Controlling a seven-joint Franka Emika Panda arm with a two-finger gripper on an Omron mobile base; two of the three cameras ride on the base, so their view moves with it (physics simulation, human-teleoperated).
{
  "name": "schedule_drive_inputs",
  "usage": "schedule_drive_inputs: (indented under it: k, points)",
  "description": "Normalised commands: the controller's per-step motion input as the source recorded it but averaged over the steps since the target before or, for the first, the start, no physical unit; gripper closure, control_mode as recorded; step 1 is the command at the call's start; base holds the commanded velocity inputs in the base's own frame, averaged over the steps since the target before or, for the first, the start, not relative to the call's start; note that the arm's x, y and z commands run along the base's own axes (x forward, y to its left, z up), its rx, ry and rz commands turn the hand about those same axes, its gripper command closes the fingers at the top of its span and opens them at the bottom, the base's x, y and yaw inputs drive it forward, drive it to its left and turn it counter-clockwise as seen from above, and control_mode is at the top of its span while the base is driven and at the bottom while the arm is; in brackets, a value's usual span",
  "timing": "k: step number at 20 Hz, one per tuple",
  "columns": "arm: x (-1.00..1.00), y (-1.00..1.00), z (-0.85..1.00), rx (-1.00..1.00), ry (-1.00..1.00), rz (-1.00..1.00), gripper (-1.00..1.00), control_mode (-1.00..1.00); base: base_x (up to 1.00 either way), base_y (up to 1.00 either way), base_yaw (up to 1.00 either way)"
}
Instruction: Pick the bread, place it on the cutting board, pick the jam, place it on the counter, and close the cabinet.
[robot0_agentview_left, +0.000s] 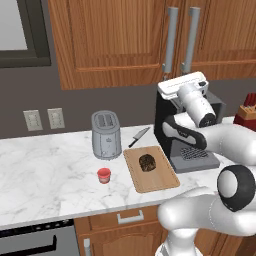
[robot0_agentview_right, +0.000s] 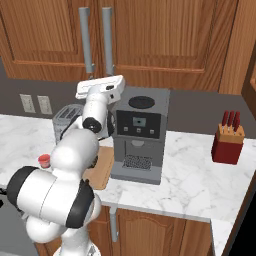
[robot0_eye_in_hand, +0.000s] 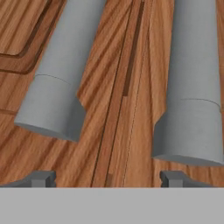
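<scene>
- With the bread (robot0_agentview_left: 146, 162) sitting on the cutting board (robot0_agentview_left: 160, 182) and the jam (robot0_agentview_left: 103, 175) out on the counter (robot0_agentview_left: 45, 175) just left of it, the fetching looks done.
- Up goes the gripper (robot0_eye_in_hand: 107, 178), fingers spread and holding nothing, pressed close to the cabinet (robot0_agentview_left: 115, 40) between its two grey handles (robot0_eye_in_hand: 57, 100) (doors look flush).
- My read: it's there to push the door home.

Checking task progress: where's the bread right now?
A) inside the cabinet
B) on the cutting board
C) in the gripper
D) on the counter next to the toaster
B: the bread lies on the cutting board, while the jam stands apart on the counter.
</scene>
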Motion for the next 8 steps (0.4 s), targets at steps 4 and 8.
schedule_drive_inputs:
  k: [4, 8]
  points:
    - [0.52, 0.00, -0.16, 0.00, -0.03, 0.00, -1.00, -1.00, 0.00, 0.00, 0.00]
    - [0.48, 0.01, -0.17, 0.00, 0.00, 0.00, -1.00, -1.00, 0.00, 0.00, 0.00]
